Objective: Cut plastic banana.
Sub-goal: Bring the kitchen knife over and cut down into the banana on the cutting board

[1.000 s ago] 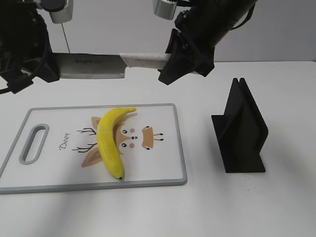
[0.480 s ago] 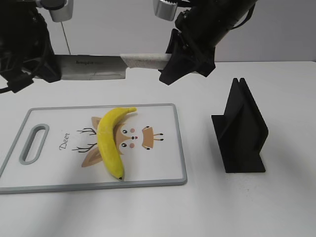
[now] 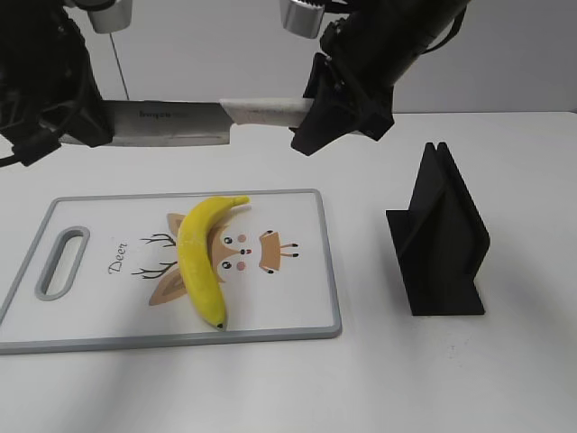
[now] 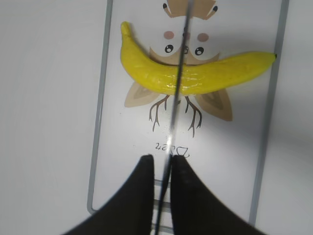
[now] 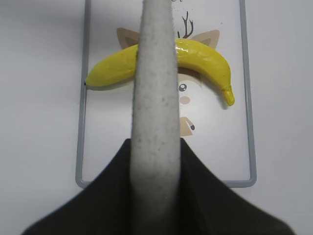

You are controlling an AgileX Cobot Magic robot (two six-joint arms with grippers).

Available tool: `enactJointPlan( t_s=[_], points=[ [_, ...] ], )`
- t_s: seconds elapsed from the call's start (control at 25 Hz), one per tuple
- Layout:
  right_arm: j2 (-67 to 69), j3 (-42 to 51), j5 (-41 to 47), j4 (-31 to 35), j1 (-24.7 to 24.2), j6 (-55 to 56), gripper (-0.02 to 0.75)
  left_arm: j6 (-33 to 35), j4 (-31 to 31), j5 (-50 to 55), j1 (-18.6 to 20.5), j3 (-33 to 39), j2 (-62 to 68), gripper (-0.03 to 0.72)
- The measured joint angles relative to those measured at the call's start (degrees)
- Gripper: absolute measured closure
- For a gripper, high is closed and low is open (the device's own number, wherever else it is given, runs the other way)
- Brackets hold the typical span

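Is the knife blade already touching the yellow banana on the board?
Apart. The exterior view shows the knife blade held level well above the banana, with bare table and cutting board showing between them.

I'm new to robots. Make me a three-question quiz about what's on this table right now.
1. True or false: the glossy yellow plastic banana is already cut in two.
2. Which end of the steel kitchen knife does the right tool hold: A blade, B pale handle?
3. Fill in: the banana lies on the white deer-print ____.

Key:
1. False; it is whole.
2. B; the left tool pinches the blade.
3. Cutting board.
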Motion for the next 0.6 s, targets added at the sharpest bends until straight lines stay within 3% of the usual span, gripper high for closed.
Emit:
enactJointPlan(
  t_s=[0.12,0.6],
  points=[
    [0.00,0.00,-0.26,0.00,0.00,-0.47,0.554,0.19,0.18,0.74,-0.06,0.00,-0.55,0.680],
    [0.65,-0.06,-0.83,-5.34,0.49,3.09,0.552,0.25,-0.79,-2.70,-0.17,3.29,-0.08,0.703]
  ],
)
